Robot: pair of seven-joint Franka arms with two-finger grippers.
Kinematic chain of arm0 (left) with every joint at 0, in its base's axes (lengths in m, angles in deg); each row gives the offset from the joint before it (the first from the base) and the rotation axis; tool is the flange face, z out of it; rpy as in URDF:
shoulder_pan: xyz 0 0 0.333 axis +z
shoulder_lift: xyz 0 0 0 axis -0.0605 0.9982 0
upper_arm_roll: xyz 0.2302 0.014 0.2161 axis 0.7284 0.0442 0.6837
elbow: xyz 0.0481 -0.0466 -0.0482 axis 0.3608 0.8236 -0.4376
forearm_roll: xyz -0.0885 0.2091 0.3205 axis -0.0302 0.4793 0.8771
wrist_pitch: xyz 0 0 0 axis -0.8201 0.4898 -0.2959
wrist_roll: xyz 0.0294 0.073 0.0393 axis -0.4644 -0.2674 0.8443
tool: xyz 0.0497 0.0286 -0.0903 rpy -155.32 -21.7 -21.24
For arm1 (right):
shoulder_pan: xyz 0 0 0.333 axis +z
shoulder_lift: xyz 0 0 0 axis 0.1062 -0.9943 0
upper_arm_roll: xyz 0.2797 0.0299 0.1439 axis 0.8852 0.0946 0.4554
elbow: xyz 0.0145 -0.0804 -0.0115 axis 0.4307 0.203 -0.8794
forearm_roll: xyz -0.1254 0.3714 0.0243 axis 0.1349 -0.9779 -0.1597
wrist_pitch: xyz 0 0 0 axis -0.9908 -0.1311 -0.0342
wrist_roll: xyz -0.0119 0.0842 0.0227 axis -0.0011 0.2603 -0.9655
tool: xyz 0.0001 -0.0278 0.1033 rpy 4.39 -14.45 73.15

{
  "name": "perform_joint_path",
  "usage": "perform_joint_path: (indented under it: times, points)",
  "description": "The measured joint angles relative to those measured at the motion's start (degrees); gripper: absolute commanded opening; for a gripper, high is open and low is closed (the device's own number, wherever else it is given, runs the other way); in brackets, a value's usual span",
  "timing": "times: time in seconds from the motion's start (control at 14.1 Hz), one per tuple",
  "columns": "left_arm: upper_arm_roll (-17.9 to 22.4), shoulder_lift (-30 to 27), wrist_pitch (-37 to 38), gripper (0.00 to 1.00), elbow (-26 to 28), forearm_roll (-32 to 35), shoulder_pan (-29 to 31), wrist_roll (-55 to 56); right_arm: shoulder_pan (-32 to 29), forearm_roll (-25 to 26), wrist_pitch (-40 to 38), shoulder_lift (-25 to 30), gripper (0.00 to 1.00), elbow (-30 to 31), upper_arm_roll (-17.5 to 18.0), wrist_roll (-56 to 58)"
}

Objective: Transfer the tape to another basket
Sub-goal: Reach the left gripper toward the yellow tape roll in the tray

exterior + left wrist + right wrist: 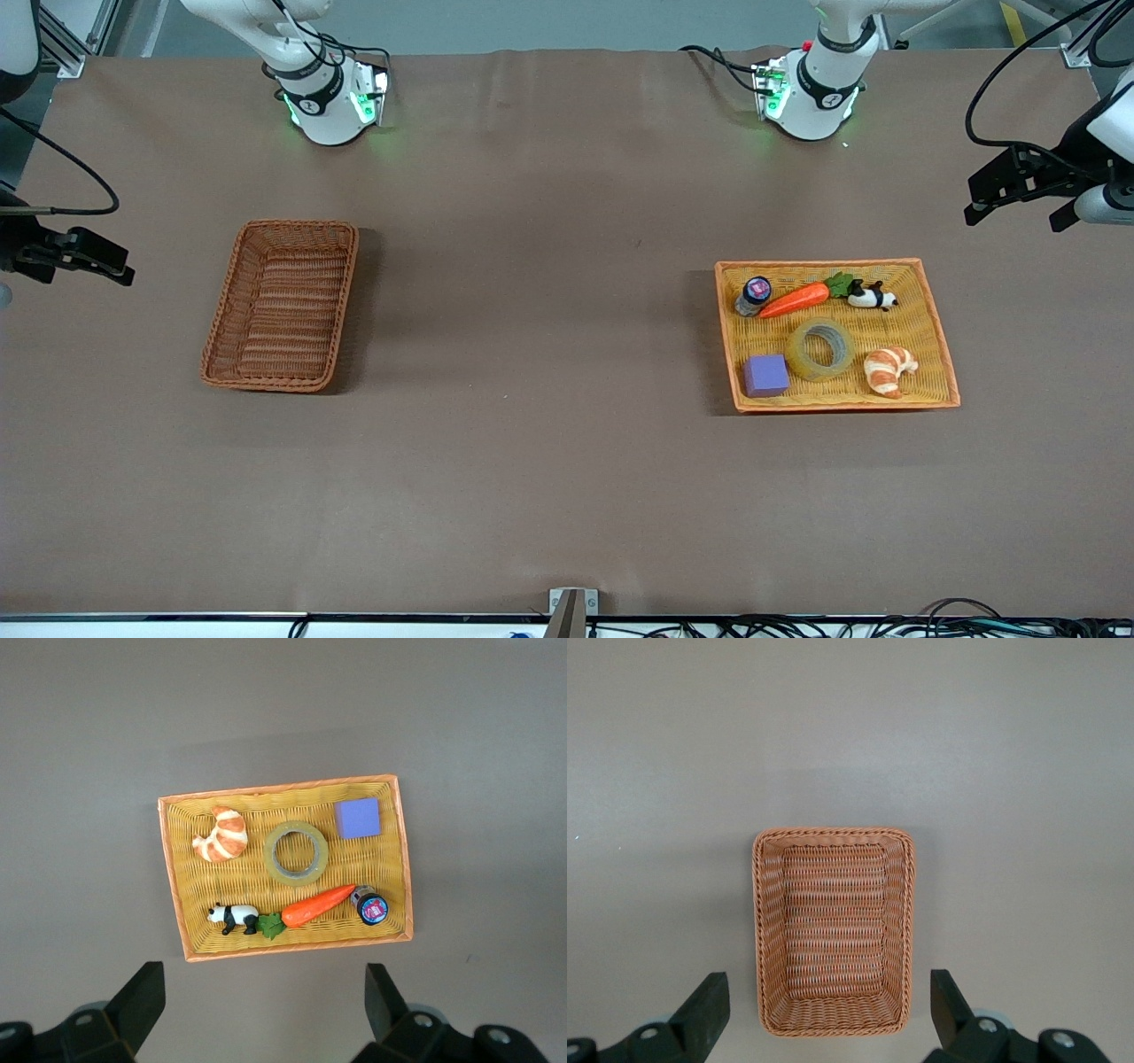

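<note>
Tape (820, 350) lying flat in the yellow basket (935, 330), hole up, roughly mid-tray. Purple cube (766, 375) just beside the tape toward the right arm's end, croissant (889, 369) just beside it toward the left arm's end, carrot (796, 299) farther from the front camera than the tape, with a small jar (754, 295) and a panda figure (872, 297) flanking the carrot. Probably light, rigid, a bit slick on the outer wrap; best bet looks like pinching across the ring wall, one finger down the core. Reddish-brown basket (282, 305) well apart from the tape, toward the right arm's end, nothing in it. Left gripper (262, 1008) high up by the yellow basket, fingers spread wide, empty. Right gripper (829, 1008) up by the reddish-brown basket, fingers likewise apart, waiting.
</note>
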Motion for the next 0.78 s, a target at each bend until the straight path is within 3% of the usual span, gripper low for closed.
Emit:
perform_joint_path:
  times: [0.78]
  points:
    - [-0.1, 1.1, -0.2, 1.0, 0.7, 0.0, 0.0, 0.8, 0.0, 0.0, 1.2, 0.0, 1.0, 0.1, 0.0, 0.0]
